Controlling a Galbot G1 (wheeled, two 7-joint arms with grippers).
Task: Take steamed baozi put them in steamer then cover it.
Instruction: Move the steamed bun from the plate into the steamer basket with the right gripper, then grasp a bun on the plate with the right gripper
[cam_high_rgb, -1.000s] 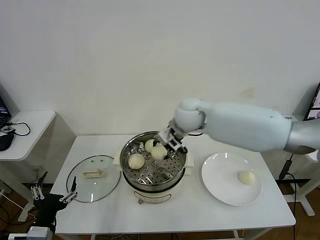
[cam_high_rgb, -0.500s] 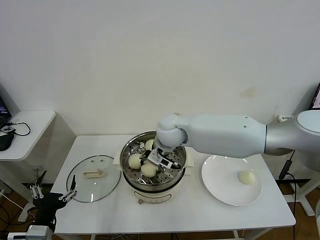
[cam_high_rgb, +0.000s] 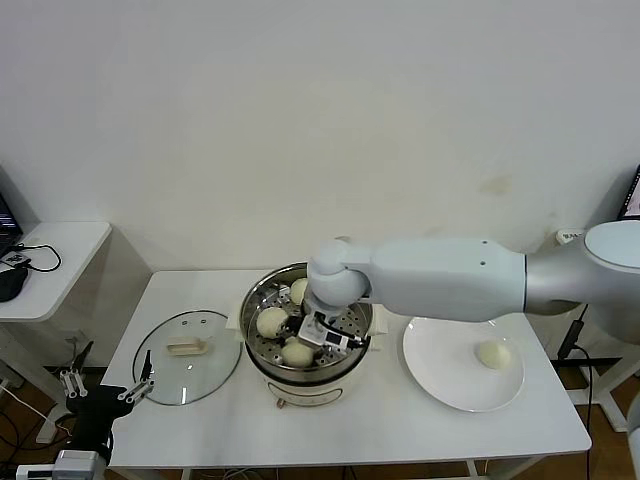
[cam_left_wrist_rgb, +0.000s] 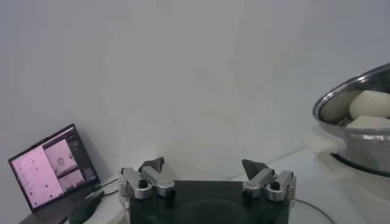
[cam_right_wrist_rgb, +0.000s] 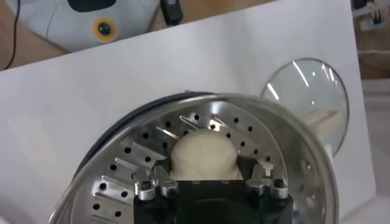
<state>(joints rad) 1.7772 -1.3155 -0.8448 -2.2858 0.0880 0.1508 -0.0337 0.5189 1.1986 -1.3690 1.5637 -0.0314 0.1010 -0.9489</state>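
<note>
baozi sits dome-up between right tool fingers in steamer.

In the head view the right arm covers the back right of the steamer, and the right gripper hides part of the front baozi. From the right wrist, that gripper's black body cuts off the near side of the bun and the fingertips beside it, so contact cannot be judged. The left wrist view crops the steamer at the picture's edge, showing only parts of the buns over its rim. The glass lid is partly behind the steamer's rim.
</note>
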